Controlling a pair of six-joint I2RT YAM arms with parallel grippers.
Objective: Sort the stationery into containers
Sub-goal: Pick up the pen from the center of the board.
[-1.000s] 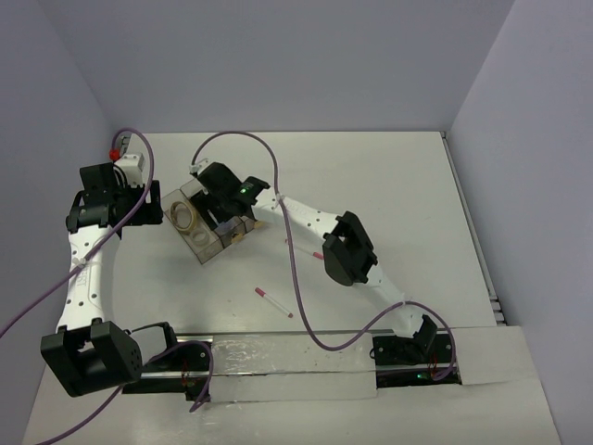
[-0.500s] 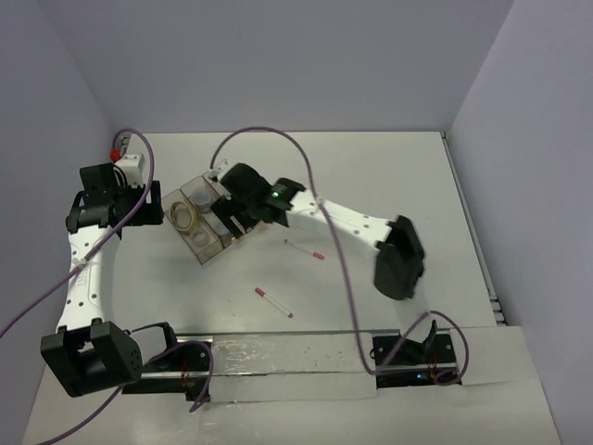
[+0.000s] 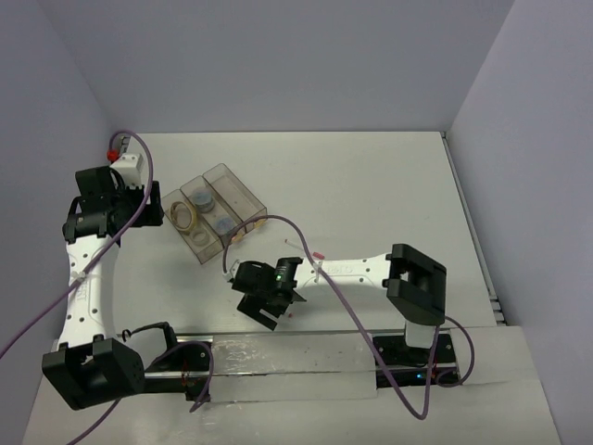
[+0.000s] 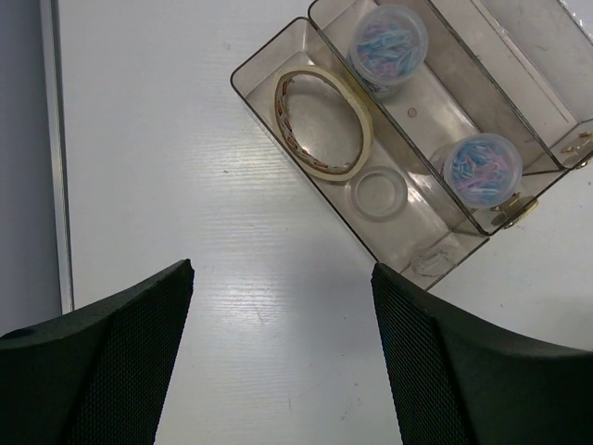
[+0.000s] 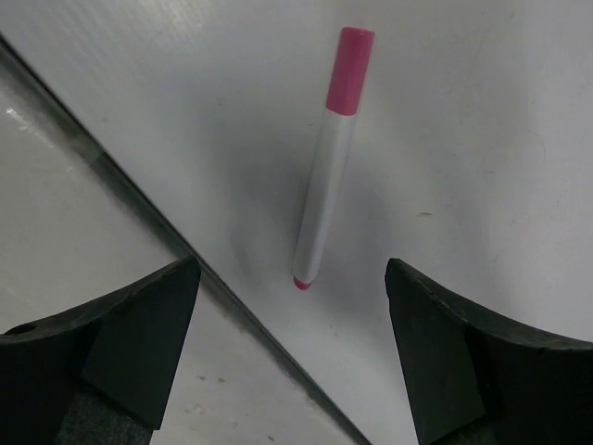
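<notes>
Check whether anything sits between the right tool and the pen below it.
Nothing visible does. In the right wrist view the pen lies alone on the bare table, directly under the right tool and framed by its open jaws, not yet touched.

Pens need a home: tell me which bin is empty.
The end bin on the right seen from above. The middle bin holds both tubs, the left bin both tape rings.

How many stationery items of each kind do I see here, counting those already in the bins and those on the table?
Pens: 2
Tape rings: 2
Round tubs: 2
Total: 6
</notes>
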